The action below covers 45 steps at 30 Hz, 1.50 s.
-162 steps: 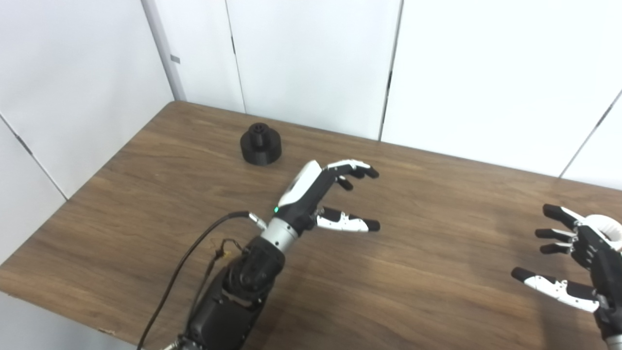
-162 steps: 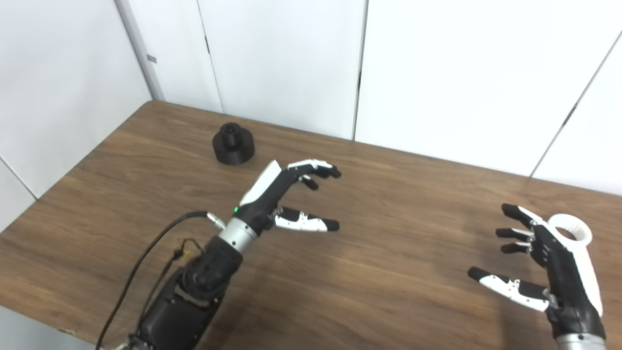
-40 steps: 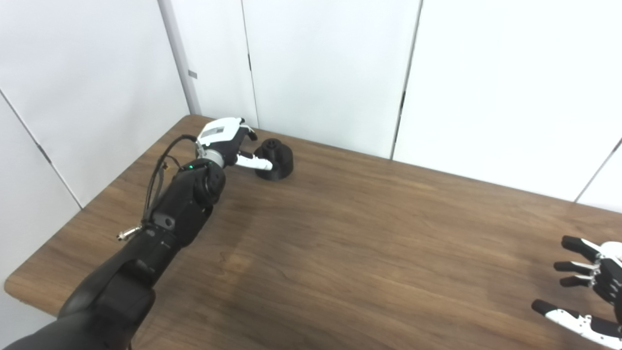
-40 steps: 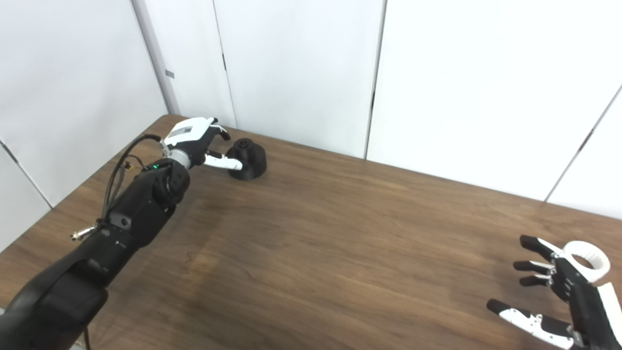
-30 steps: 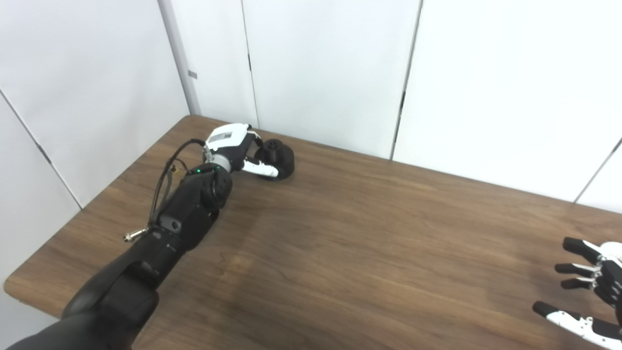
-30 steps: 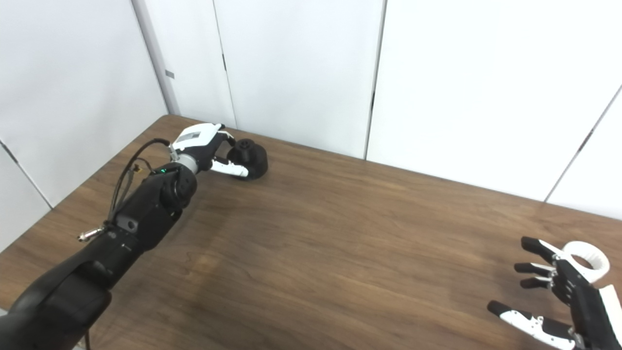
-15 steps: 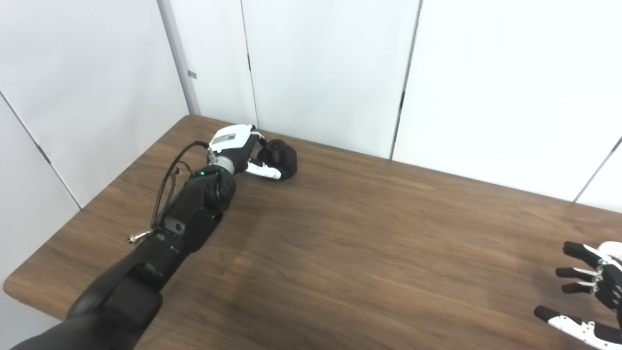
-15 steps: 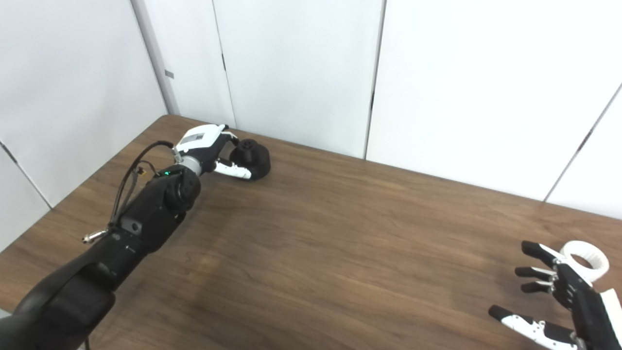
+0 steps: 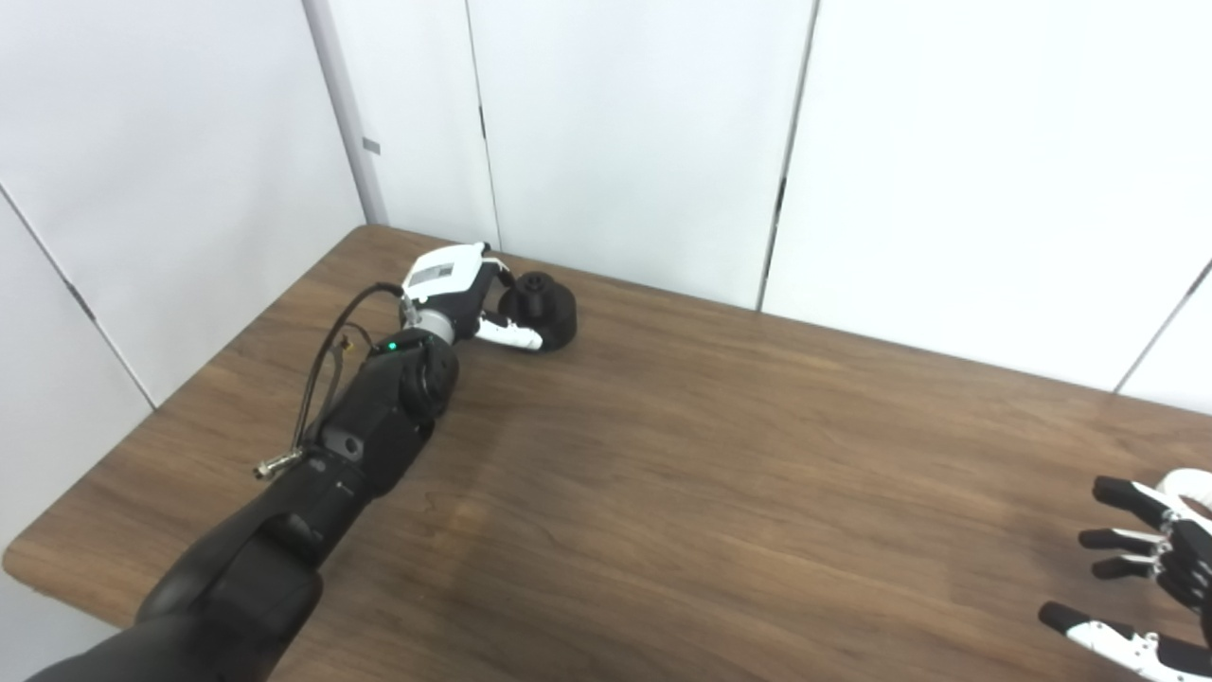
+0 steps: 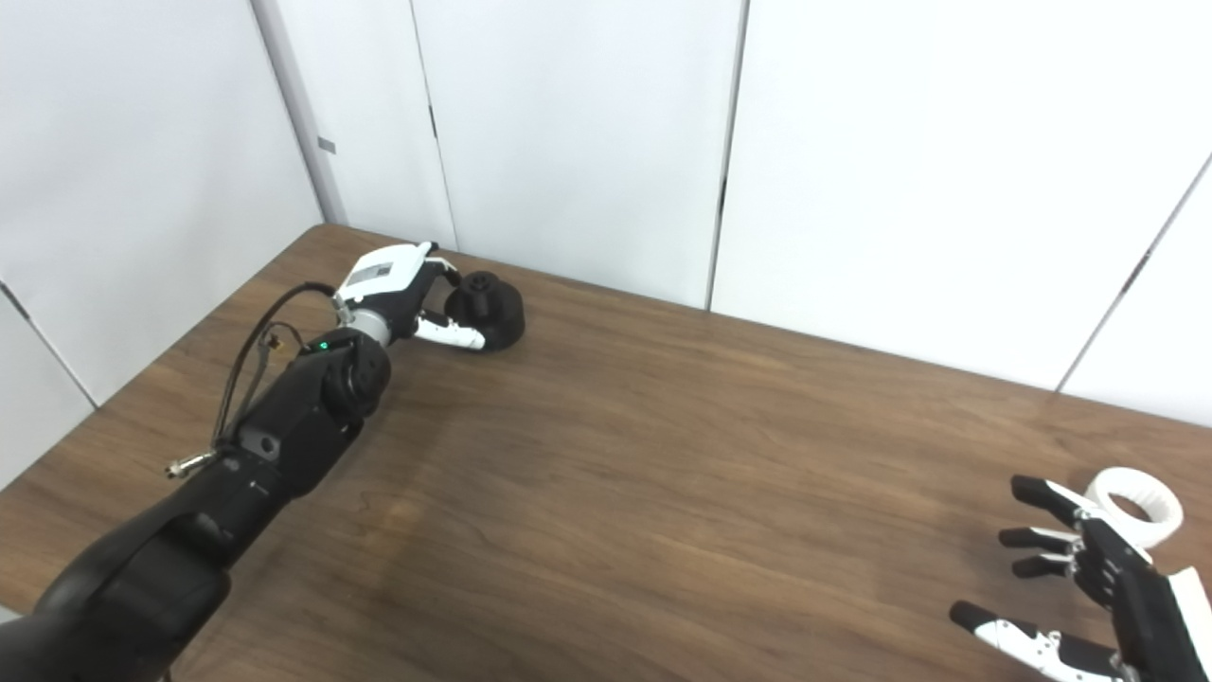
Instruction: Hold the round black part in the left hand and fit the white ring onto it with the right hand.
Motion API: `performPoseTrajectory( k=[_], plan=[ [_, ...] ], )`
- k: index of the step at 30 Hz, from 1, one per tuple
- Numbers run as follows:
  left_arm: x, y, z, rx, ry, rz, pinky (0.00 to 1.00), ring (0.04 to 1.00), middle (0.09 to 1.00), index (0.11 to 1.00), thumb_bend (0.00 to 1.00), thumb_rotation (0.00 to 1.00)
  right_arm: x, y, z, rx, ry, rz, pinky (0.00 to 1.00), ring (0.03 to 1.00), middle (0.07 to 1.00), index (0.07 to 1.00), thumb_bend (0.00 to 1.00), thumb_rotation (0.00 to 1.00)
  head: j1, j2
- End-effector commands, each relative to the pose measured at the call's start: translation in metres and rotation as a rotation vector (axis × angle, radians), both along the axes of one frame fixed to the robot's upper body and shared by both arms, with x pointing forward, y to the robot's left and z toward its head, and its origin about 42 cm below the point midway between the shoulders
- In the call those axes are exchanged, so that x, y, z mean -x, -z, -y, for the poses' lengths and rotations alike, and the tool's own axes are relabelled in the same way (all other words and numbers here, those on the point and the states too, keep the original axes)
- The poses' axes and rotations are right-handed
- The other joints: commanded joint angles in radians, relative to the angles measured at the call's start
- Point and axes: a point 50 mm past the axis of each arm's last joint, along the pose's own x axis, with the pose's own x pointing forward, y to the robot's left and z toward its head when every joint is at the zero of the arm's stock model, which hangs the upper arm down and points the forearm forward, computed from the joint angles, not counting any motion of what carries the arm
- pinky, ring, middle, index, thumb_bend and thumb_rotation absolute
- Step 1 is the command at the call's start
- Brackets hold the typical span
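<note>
The round black part (image 9: 547,317) stands on the wooden table (image 9: 720,493) near the far left corner, a small knob on top. My left hand (image 9: 461,296) reaches it from the left: the thumb (image 9: 509,332) lies along its near side and the fingers curl by its far top edge, so the hand cups it without a closed grip. The part rests on the table. The white ring (image 10: 1133,494) lies on the table at the far right. My right hand (image 10: 1079,587) is open and empty just in front of the ring, fingers spread toward the left.
White wall panels (image 9: 625,133) close the table's far and left sides, close behind the black part. A cable (image 9: 327,355) loops off my left forearm. The table's near left edge (image 9: 57,578) is under my left arm.
Since 5.4 s ago my left arm stretched from mid-table out to the black part. Over the last second the hand closed in around it and the part shifted slightly right. The right hand barely moved.
</note>
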Motion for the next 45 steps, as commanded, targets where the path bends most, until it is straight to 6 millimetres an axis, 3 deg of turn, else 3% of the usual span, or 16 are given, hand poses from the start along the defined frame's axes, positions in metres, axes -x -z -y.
performPoseTrajectory(
  k=[1, 19, 31, 45],
  plan=[
    [-0.015, -0.035, 0.000, -0.023, -0.001, 0.112, 1.00, 1.000, 1.000, 0.748, 1.00, 0.49, -0.003, -0.020, 0.003, 0.018, -0.019, 0.071, 0.55, 0.655, 0.807, 0.773, 0.69, 0.00, 0.001, 0.001],
    [-0.020, -0.047, 0.000, -0.014, 0.000, 0.149, 1.00, 1.000, 1.000, 0.746, 1.00, 0.48, -0.010, -0.017, 0.002, 0.027, -0.023, 0.057, 0.54, 0.652, 0.799, 0.776, 0.69, 0.00, 0.007, -0.003],
    [-0.022, -0.040, 0.011, 0.015, 0.020, 0.124, 1.00, 1.000, 1.000, 0.765, 1.00, 0.47, -0.006, -0.019, 0.001, 0.040, -0.026, 0.046, 0.56, 0.668, 0.822, 0.778, 0.69, 0.01, -0.002, 0.008],
    [-0.025, -0.016, 0.022, 0.074, 0.035, 0.099, 1.00, 1.000, 1.000, 0.765, 1.00, 0.47, -0.006, -0.019, 0.002, 0.047, -0.023, 0.057, 0.54, 0.658, 0.822, 0.777, 0.69, 0.02, -0.012, 0.015]
  ],
)
